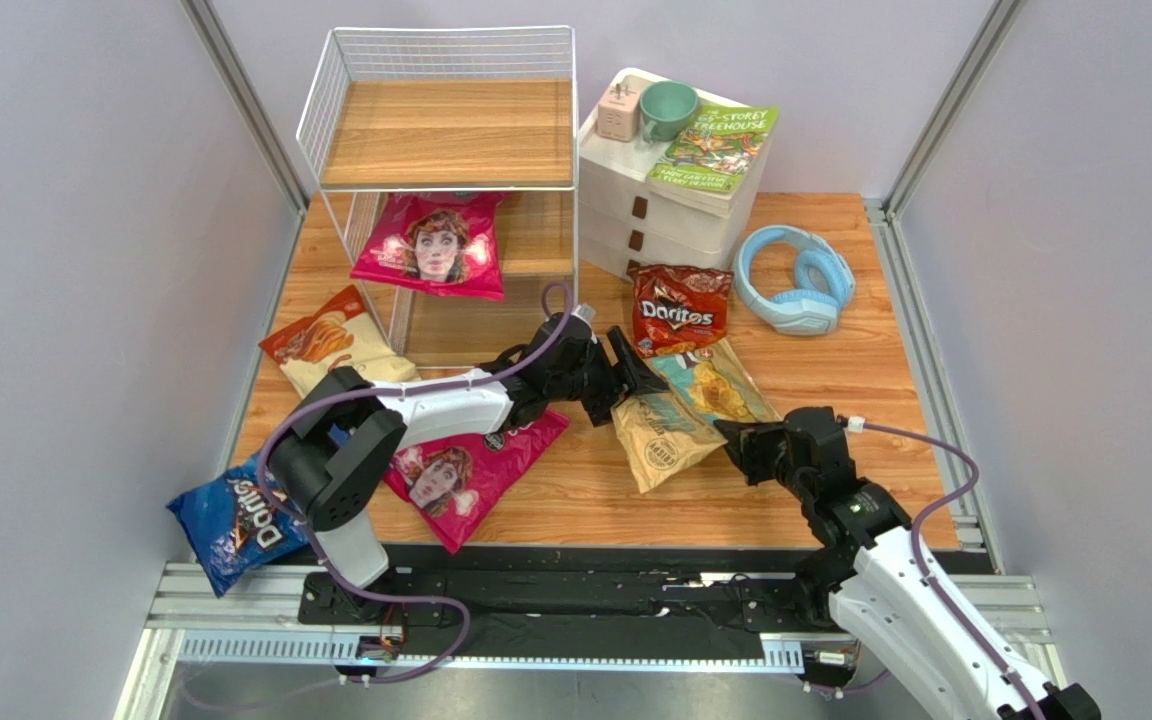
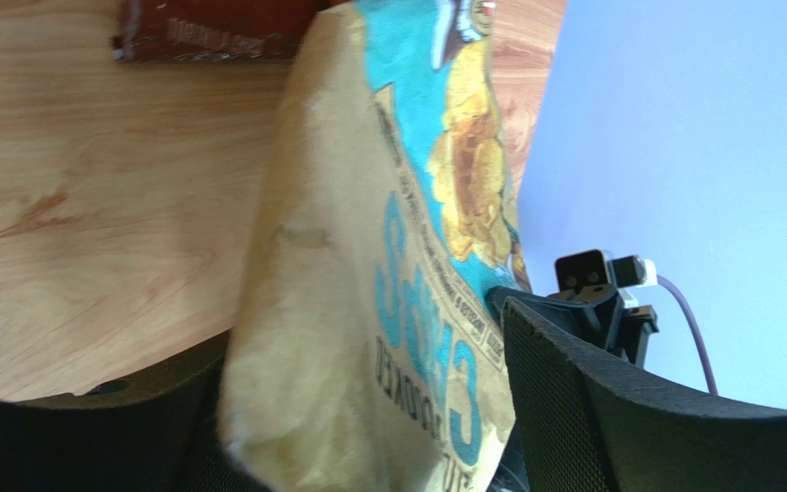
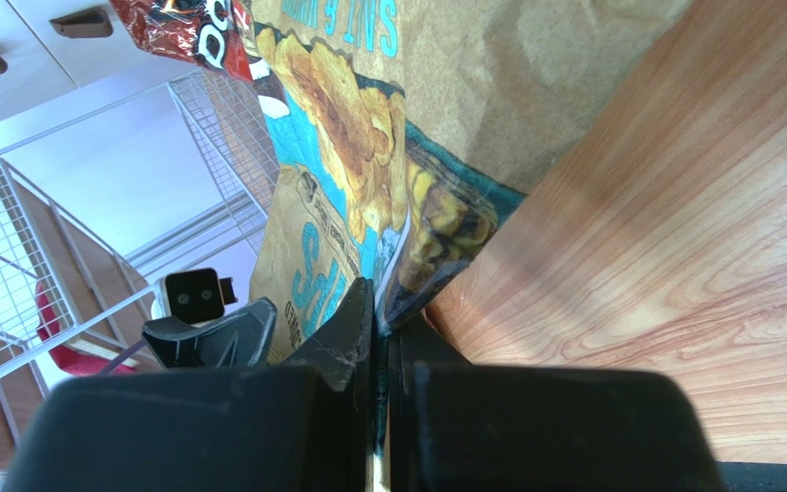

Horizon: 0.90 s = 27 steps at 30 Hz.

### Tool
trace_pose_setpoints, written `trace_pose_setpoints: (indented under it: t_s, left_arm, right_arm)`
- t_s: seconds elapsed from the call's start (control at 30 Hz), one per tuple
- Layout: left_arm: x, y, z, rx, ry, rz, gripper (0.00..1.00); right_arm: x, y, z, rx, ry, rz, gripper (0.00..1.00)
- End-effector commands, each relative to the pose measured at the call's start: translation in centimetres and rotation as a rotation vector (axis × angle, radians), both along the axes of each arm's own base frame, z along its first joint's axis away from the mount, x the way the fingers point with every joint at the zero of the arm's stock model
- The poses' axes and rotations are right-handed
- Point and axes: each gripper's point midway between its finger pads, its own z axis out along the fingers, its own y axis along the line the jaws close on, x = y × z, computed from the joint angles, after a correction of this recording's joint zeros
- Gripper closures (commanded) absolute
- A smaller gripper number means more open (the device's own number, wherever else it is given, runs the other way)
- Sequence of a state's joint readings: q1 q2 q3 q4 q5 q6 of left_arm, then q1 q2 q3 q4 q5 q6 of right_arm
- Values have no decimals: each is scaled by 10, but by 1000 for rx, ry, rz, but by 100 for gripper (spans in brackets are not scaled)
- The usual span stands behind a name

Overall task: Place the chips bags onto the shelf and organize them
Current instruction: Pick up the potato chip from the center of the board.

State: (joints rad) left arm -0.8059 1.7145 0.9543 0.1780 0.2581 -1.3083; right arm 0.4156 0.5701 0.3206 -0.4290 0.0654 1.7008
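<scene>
From above: the white wire shelf point(image 1: 447, 135) stands at the back left of the bench point(image 1: 838, 375). One magenta bag point(image 1: 432, 243) lies on a lower tier, under the bare top board. Five bags are on the bench. The orange-and-cream bag point(image 1: 334, 342) lies in front of the shelf, and a second magenta bag point(image 1: 462, 473) lies under the left arm. The blue Doritos point(image 1: 237, 522) hang over the near-left edge, and the red Doritos point(image 1: 680, 308) lie by the drawer unit point(image 1: 672, 210). The tan bag point(image 1: 687, 413) is at centre, between the two arms. The left hand point(image 1: 630, 375) is at that bag's left edge and the right hand point(image 1: 732, 446) at its near right edge. A book point(image 1: 717, 147) and a cup point(image 1: 669, 108) sit on the drawers, with blue headphones point(image 1: 793, 281) to their right.

Left wrist: the hand's fingers point(image 2: 623, 410) are spread wide with the tan bag between them. Whether they press it cannot be told. The red Doritos show at the top edge, and the right hand sits just past the tan bag.

Right wrist: the fingers point(image 3: 552, 431) are pressed together and pinch the tan bag's teal edge. The bag runs up from them, off the wood at that side. The left hand shows beyond, with the shelf's mesh behind it.
</scene>
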Motion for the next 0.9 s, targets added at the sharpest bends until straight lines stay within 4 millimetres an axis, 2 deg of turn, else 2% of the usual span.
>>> trace_pose_setpoints:
  t_s: [0.0,0.2,0.33,0.53,0.6,0.7,0.77,0.83,0.87]
  left_arm:
    - [7,-18,27,-80,-63,-18,24]
    - [3,-29,29,-116,-45,-58,30]
    - [-3,-38,30,-147,-25,-89,46]
    - [-6,-39,29,-152,-36,-101,85]
    - [-8,-39,27,-151,-34,-109,86]
    - [-10,-39,26,-172,-32,-120,100]
    - [-13,-40,24,-173,-22,-136,100]
    - [-16,-38,20,-167,-14,-164,100]
    - [-16,-36,19,-161,-23,-180,100]
  right_arm:
    - [6,7,25,63,-62,2,100]
    - [7,10,21,81,-51,3,100]
    - [8,7,23,77,-58,-15,100]
    - [6,6,19,74,-48,-18,100]
    - [6,6,20,76,-53,-18,100]
    - [5,4,19,72,-50,-22,100]
    - [4,3,21,71,-55,-25,100]
    - [3,2,19,69,-48,-27,95]
    - [3,1,21,70,-52,-29,83]
